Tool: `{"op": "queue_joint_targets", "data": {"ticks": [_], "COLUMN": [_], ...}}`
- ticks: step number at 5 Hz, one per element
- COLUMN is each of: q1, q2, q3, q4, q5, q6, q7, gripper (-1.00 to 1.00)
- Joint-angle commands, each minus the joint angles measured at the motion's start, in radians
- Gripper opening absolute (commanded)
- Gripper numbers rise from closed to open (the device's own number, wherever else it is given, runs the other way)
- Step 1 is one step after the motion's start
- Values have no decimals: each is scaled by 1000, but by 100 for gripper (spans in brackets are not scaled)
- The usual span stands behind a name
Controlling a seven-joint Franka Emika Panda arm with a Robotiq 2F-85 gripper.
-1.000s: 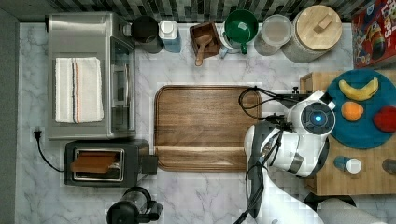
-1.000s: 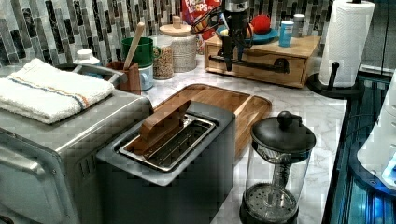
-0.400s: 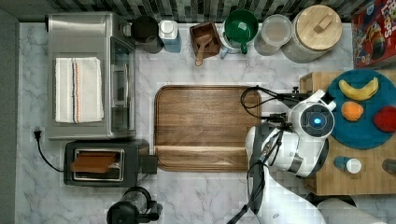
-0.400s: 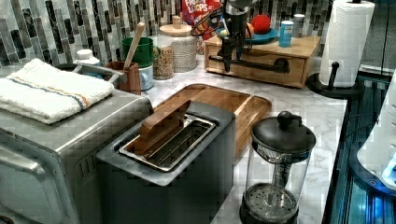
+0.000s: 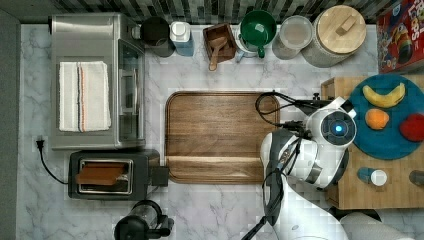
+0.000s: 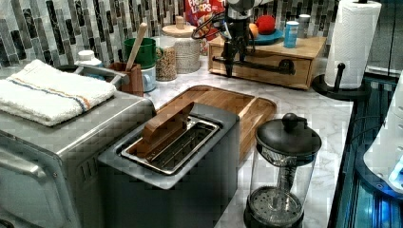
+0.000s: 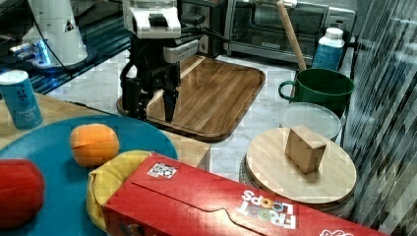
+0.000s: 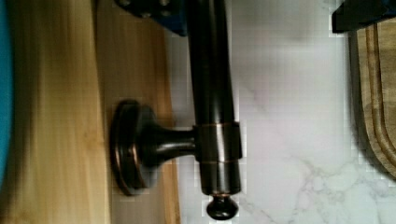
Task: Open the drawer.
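- Gripper (image 7: 153, 105) fingers are pointing down and standing spread apart in the right view, one on each side of the black bar handle (image 8: 212, 93), so that closing would trap the bar between them; in the wrist view the bar is running between one finger (image 8: 154, 11) against the wood and another (image 8: 364, 14) out over the marble.
- Handle posts are holding the bar clear of the drawer front, leaving the gap a finger needs behind it; the gripper is sitting near one end of the bar, close to the round mount (image 8: 128, 147).
- Drawer (image 6: 266, 64) is sitting in the bamboo stand at the far end of the desk (image 6: 309, 109) in the left view, apparently closed, its front facing the open marble so it has room to slide out.
- Stand's top is carrying a blue plate (image 5: 387, 137) of fruit and a small blue can (image 6: 290, 34), so I judge a level, steady pull will matter.
- Dark wooden tray (image 5: 220, 135) is lying on the desk in front of the stand, in the drawer's path, which could limit travel.
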Motion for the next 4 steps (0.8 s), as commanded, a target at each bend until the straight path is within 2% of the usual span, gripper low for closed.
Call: {"op": "queue_joint_targets", "data": {"ticks": [1, 4], "q1": [154, 291], "q2": [-68, -84], "q3": [97, 165], "q4": [-98, -174], "q5": [36, 11], "q6": [8, 72], "q7": [252, 440], "gripper": [100, 100]}}
